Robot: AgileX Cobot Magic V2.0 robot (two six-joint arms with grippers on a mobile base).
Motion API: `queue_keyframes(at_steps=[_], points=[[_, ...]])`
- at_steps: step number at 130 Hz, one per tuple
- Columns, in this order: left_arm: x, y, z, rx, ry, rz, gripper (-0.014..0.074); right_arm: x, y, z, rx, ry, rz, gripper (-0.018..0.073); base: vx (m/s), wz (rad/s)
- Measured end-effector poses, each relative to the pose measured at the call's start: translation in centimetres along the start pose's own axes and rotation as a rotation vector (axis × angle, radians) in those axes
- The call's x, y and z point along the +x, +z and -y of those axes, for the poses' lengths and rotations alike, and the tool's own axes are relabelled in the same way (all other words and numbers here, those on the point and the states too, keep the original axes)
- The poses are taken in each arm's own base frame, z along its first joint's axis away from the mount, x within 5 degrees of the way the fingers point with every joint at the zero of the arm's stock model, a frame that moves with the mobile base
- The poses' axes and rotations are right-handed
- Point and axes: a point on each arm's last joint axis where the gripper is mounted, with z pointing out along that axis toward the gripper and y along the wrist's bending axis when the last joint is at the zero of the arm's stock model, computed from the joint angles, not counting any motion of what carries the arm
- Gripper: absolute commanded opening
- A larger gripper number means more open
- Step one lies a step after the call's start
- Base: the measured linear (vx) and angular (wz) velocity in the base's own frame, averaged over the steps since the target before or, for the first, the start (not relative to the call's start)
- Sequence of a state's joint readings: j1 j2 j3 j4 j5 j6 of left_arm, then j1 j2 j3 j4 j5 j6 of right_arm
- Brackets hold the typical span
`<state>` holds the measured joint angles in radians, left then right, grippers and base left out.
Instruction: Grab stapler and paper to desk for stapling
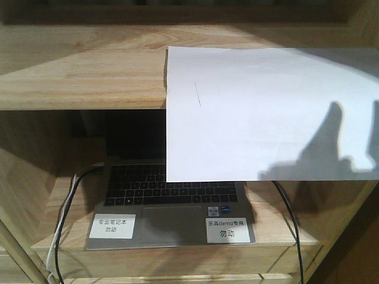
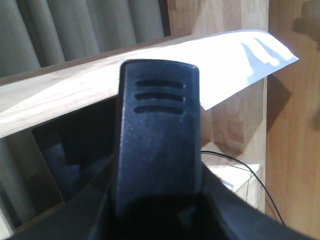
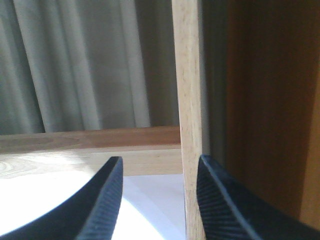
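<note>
Paper (image 1: pixel 266 112) overhangs shelf (image 1: pixel 83 77) edge, upper right of frame. Right gripper (image 3: pixel 160 159) spread, empty; upright (image 3: pixel 189 100) just ahead, may snag, crumple sheet. Left gripper (image 2: pixel 157 210) clamped on stapler (image 2: pixel 157 130).

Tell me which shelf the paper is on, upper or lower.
The upper shelf: the paper lies on it, overhanging its front edge. The lower shelf holds the laptop.
</note>
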<state>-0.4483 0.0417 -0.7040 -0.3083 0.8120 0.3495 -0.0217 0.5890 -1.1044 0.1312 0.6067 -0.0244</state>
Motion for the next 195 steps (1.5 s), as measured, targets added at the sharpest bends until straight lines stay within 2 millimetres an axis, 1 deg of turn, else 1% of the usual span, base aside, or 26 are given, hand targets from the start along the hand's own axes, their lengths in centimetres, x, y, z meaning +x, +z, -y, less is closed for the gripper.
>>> queue_keyframes(at_steps=[170,184,195], points=[[0.00,0.00,0.00,0.000,0.000,0.000,-0.0006,0.00,0.00,0.00,0.000,0.000,0.000,0.0325,0.00,0.00],[0.00,0.00,0.00,0.000,0.000,0.000,-0.0006,0.00,0.00,0.03,0.003,-0.005,0.000,0.0339,0.00,0.00],[0.00,0.00,0.00,0.000,0.000,0.000,-0.0006,0.00,0.00,0.05,0.006,-0.009,0.000,0.0382,0.00,0.00]])
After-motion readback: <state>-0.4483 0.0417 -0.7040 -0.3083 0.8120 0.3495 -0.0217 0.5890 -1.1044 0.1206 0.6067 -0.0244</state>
